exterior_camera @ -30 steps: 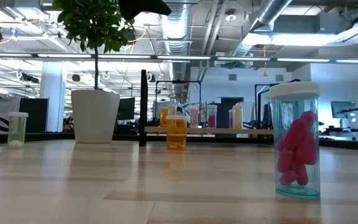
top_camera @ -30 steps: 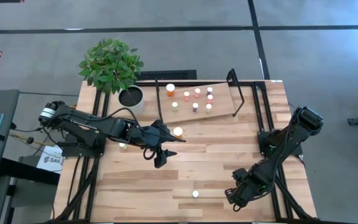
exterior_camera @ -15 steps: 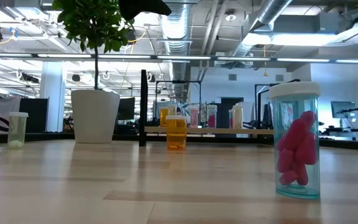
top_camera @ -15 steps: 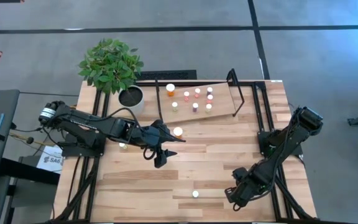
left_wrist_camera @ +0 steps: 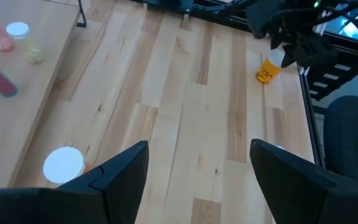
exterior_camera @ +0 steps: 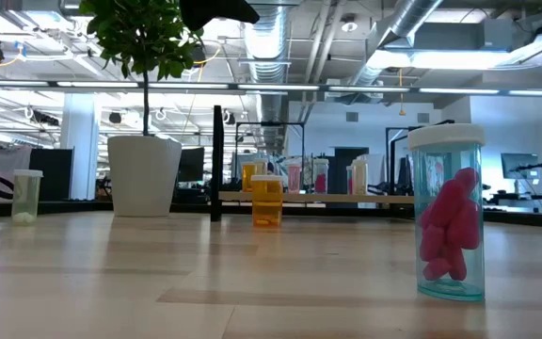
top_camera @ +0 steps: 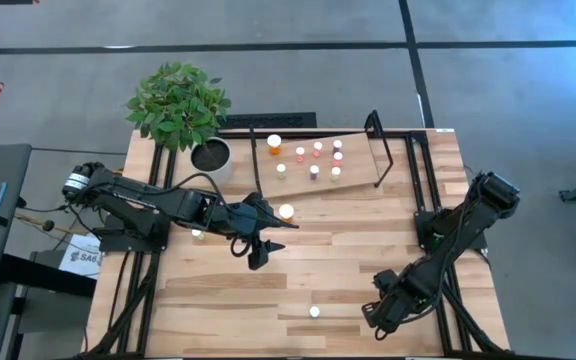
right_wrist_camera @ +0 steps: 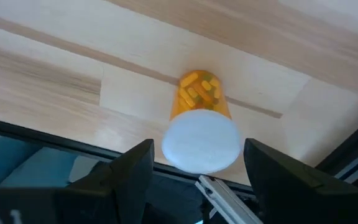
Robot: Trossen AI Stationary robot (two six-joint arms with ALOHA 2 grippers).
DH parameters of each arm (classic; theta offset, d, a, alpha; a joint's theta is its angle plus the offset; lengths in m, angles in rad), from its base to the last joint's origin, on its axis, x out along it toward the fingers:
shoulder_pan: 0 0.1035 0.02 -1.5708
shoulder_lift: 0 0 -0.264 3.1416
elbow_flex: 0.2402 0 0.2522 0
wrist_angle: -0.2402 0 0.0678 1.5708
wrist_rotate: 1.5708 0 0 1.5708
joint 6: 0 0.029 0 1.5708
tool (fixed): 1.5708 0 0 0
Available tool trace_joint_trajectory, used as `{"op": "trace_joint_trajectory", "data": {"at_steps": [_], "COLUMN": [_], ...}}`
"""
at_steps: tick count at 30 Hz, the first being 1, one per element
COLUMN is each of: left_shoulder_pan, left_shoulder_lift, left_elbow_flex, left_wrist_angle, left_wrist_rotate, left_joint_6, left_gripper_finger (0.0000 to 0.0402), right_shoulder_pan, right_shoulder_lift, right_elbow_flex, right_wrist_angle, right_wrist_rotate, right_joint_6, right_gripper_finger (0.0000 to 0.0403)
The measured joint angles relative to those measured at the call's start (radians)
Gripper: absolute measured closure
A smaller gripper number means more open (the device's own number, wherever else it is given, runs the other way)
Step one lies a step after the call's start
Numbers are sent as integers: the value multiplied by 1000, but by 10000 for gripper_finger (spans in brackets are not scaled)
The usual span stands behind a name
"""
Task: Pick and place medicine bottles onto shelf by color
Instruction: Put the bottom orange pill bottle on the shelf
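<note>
The shelf [top_camera: 356,150] stands at the table's far side with several medicine bottles [top_camera: 316,160] upright on its board. My left gripper [top_camera: 273,240] hovers open over the table's middle, beside a loose orange bottle [top_camera: 286,212] that stands on its base. A pale bottle [top_camera: 198,235] stands under the left arm. A pink-filled bottle [exterior_camera: 450,226] stands near the front edge. My right gripper [right_wrist_camera: 199,163] is at the near right corner, open around a second orange bottle [right_wrist_camera: 199,93]. My right gripper has the orange bottle's white cap [right_wrist_camera: 201,140] between its two fingers, one on each side. The fingers come from above, slanting steeply down. The bottle points away below them and leans [left_wrist_camera: 266,71]. Whether its bottom rests on the table I cannot tell.
A potted plant [top_camera: 180,100] in a white pot [top_camera: 210,155] stands at the far left, next to the shelf. The table's near right edge and black frame [right_wrist_camera: 241,199] lie right beside the right gripper. Bare planks [top_camera: 268,290] stretch between the two arms.
</note>
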Motion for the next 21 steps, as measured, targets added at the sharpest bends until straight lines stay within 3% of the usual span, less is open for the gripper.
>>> {"op": "trace_joint_trajectory", "data": {"at_steps": [15, 21], "left_shoulder_pan": [0, 0], "left_shoulder_lift": [0, 0], "left_elbow_flex": [0, 0], "left_wrist_angle": [-3, -3], "left_wrist_rotate": [0, 0], "left_joint_6": [6, 6], "left_gripper_finger": [135, 135], "right_shoulder_pan": [-3, -9], "right_shoulder_lift": [117, 111], "right_elbow_flex": [-1, -1], "right_wrist_angle": [93, 110], "right_wrist_rotate": [-51, -65], "right_joint_6": [-21, -21], "right_gripper_finger": [134, 172]}}
